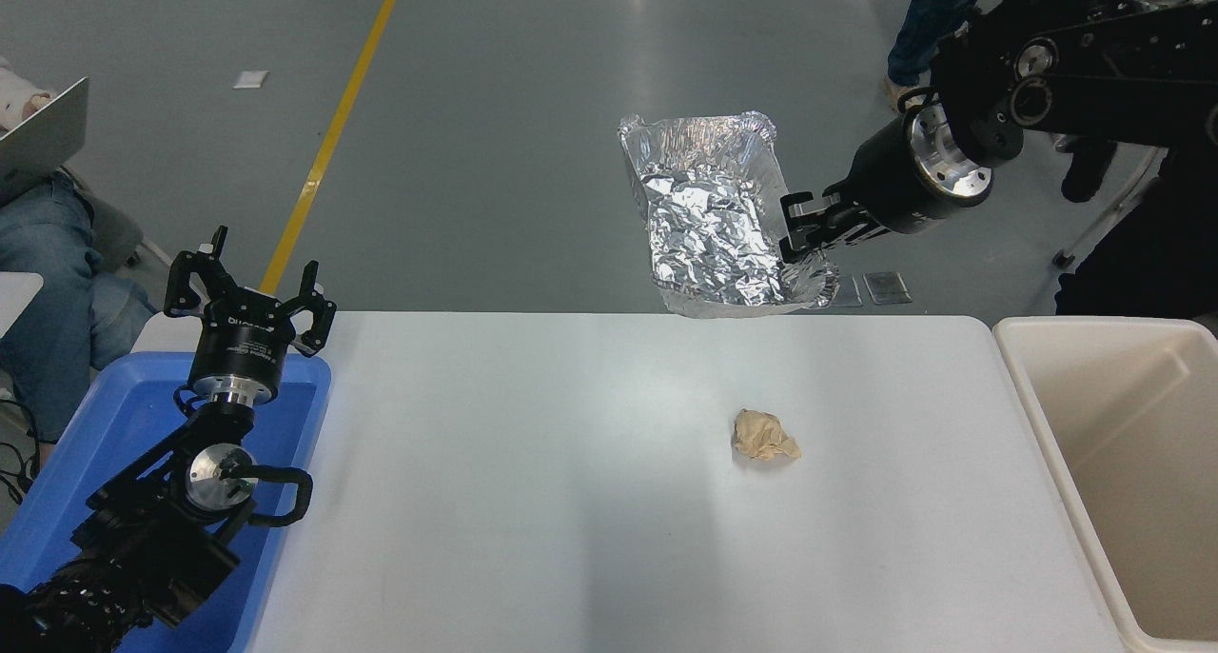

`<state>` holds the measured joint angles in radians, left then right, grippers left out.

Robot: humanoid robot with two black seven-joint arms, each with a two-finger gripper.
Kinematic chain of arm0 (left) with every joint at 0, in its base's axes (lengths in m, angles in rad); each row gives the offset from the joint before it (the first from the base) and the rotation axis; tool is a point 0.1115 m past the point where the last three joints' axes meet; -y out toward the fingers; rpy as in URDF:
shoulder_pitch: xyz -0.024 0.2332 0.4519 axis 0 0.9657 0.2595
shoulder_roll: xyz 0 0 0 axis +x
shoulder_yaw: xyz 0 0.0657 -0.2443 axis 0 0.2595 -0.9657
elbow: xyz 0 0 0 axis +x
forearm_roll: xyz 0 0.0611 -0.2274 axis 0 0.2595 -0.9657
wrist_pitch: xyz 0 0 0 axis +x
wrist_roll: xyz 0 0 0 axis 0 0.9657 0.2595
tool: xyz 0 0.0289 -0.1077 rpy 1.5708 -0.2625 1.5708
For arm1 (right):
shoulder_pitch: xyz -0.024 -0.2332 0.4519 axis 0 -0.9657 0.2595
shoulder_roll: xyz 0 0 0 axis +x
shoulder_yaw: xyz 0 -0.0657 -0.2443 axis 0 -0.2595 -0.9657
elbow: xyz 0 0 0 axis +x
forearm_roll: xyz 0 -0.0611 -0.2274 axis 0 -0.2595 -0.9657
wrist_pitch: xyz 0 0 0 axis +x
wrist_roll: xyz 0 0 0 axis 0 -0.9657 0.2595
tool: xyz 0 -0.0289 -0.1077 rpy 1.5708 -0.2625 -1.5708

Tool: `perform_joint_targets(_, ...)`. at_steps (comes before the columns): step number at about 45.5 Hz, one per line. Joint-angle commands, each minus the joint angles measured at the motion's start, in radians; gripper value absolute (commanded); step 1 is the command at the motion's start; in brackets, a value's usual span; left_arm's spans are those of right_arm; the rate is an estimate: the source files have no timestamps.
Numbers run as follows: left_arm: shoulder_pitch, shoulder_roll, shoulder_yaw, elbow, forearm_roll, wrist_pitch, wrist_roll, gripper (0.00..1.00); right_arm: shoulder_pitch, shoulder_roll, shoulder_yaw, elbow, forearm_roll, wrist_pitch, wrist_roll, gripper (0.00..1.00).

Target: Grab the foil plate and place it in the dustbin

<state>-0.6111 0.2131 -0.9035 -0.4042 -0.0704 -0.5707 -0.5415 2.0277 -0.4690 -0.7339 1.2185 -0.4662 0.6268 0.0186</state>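
Note:
The foil plate (pixel 709 215) is a shiny crinkled silver tray, held in the air above the table's far edge and tilted so its inside faces me. My right gripper (pixel 797 232) comes in from the upper right and is shut on the plate's right rim. The dustbin (pixel 1051 425) is a large cream bin at the table's right end, its inside plain; it stands below and to the right of the held plate. My left gripper (pixel 250 277) is parked at the lower left, open, above the blue tray.
A small crumpled tan paper ball (pixel 764 437) lies on the white table (pixel 533 501) right of centre. A bright blue tray (pixel 114 415) sits at the left end under my left arm. A person sits at the far left; another person's legs stand at the top right.

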Motion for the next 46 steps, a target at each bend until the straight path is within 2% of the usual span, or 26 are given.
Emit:
perform_joint_targets(1, 0.001, 0.000, 0.000, 0.001, 0.000, 0.000, 0.000, 0.99, -0.007, -0.063, -0.002, -0.013, 0.005, 0.010, -0.006, 0.00)
perform_joint_targets(5, 0.001, 0.000, 0.000, -0.001, 0.000, 0.000, 0.000, 0.99, -0.030, -0.095, -0.012, -0.043, 0.005, 0.008, -0.008, 0.00)
perform_joint_targets(20, -0.001, -0.001, 0.000, -0.001, 0.000, 0.000, 0.000, 0.99, -0.205, -0.166, -0.079, -0.404, 0.021, 0.008, -0.008, 0.00)
perform_joint_targets(40, -0.001, 0.000, 0.000, -0.001, 0.000, 0.000, 0.000, 0.99, -0.523, -0.250, -0.125, -0.818, 0.307, 0.004, -0.011, 0.00)
perform_joint_targets(46, 0.001, 0.000, 0.000, -0.001, 0.000, -0.002, 0.000, 0.99, -0.639, -0.252, -0.124, -0.916, 0.379, 0.002, -0.025, 0.00)
